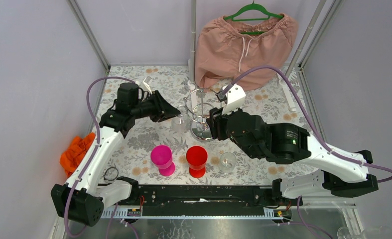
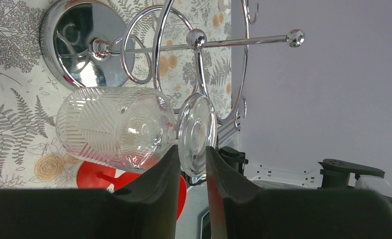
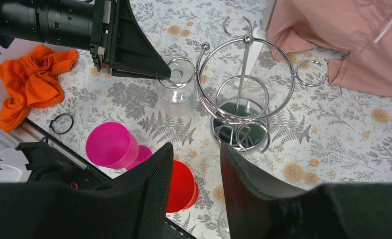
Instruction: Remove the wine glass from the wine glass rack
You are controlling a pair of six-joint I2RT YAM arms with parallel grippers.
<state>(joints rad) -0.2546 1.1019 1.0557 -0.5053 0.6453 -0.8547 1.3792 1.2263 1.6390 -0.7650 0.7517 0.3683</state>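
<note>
The chrome wine glass rack [image 1: 201, 117] stands mid-table on its round mirror base [image 2: 81, 42]. A clear cut-pattern wine glass [image 2: 114, 127] hangs bowl-down at the rack's left side [image 3: 176, 92]. Its foot [image 2: 196, 132] is level with the rack's wire loops. My left gripper [image 2: 192, 152] reaches in from the left, and its dark fingers [image 1: 170, 113] flank the rim of the foot with a narrow gap. My right gripper [image 3: 196, 149] hovers open and empty just right of the rack [image 3: 243, 84].
A pink cup [image 1: 162, 158], a red cup [image 1: 196, 159] and another clear glass [image 1: 227, 162] stand near the front edge. An orange cloth [image 1: 76, 152] lies at the left. A pink garment [image 1: 243, 47] on a hanger and a white pole [image 1: 193, 40] are behind the rack.
</note>
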